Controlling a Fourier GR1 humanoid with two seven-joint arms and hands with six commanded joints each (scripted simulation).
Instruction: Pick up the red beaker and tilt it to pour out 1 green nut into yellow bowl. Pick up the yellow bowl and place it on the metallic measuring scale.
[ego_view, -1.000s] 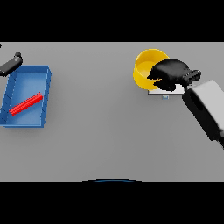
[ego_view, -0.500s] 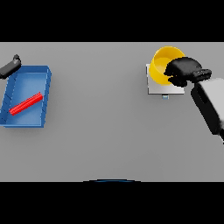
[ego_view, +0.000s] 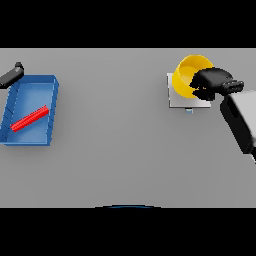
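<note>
The yellow bowl (ego_view: 189, 76) is gripped at its right rim by the curled right hand (ego_view: 214, 83), overlapping the measuring scale's (ego_view: 181, 99) far edge; open table (ego_view: 115, 130) lies leftward.

No readable text, labels, brands, numbers or signs on any object in head view.

Dark right hand (ego_view: 216, 83), white and grey forearm, dark left hand (ego_view: 12, 75)
</note>
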